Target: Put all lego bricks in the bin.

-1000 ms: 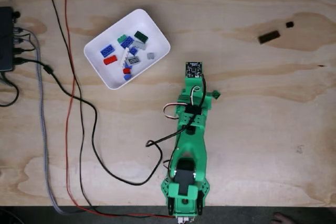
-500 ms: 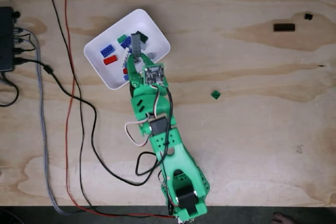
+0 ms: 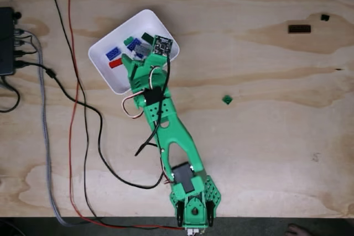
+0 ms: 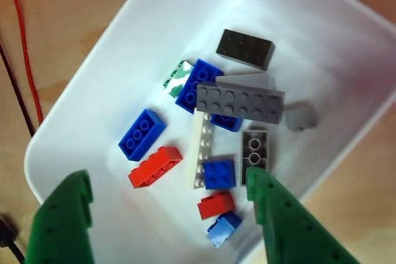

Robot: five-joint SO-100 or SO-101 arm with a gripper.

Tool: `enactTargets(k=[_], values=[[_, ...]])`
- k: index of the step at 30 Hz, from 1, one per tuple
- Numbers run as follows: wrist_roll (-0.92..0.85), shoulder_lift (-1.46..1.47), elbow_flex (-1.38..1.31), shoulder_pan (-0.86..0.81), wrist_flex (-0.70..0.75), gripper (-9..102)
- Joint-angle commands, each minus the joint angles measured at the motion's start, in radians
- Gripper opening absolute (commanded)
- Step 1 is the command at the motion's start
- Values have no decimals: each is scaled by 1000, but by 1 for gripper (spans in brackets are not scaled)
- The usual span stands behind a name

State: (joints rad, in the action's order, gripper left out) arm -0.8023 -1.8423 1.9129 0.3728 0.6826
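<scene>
**Claw over the bin, fingers wide, nothing in them**

The green arm is stretched out with its claw [image 4: 167, 193] hanging above the white bin [image 3: 110, 79]. In the other view the two green fingers [image 4: 62, 221] stand far apart at the near rim, and I see nothing pinched between them and nothing touching them. The long grey plate [image 4: 241, 102] lies loose on top of the heap ahead of the claw, across a blue brick [image 4: 199, 83]. Around it in the bin are a black brick [image 4: 245, 48], another blue brick [image 4: 142, 133], a red brick [image 4: 154, 167] and a white strip [image 4: 199, 153], with a few more small ones closest to the fingertips.

To my eye this is the drop-off end of one trip: the claw is spread and empty over the bin. The job is not finished. In the fixed view, well away from the claw on the bare table [image 3: 265, 147], a small green piece [image 3: 227, 99] sits alone, and farther off still a dark long brick [image 3: 298, 28] and a tiny dark bit [image 3: 324, 17] lie near each other. Next the arm would need to lift clear of the bin's wall, swing over to one of those, probably the green piece as the nearest, and come down with the fingers either side of it.
</scene>
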Motion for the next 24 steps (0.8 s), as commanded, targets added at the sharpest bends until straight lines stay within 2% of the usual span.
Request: enactTargets(k=[1, 4, 6, 8, 11, 17, 24], values=[[37, -526, 20, -117, 126, 29], [-51, -742, 141, -215, 367, 22], [-121, -795, 342, -296, 414, 21], [-207, -746, 565, -388, 333, 20], [-282, -568, 750, -492, 117, 19], [-334, -268, 770, -583, -178, 18], [-410, -120, 703, -681, -304, 18]])
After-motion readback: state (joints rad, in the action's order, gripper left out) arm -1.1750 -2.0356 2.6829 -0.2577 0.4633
